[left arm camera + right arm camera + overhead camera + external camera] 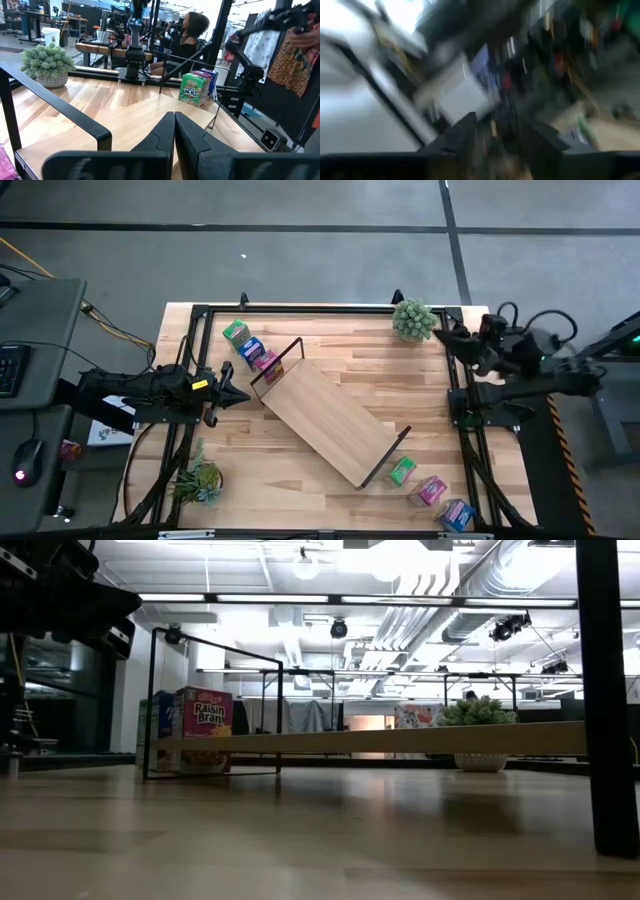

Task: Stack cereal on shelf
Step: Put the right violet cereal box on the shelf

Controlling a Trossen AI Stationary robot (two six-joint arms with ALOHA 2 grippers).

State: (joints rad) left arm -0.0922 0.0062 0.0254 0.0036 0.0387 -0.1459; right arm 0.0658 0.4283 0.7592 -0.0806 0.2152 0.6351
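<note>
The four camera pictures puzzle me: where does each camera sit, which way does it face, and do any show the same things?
High view: above the table, looking straight down on the shelf, six cereal boxes and both arms.
Low view: at tabletop height, looking level under the shelf to the Raisin Bran box; part of an arm shows at upper left.
Left wrist view: on the left arm, looking past its shut fingers across the shelf to the Apple Jacks box.
Right wrist view: on the right arm, too blurred to read.
Shared: the round plant shows in the high, low and left wrist views.

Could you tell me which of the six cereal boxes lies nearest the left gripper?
The magenta box beside the shelf's far-left end; it is the closest of that trio to the left gripper.
</note>
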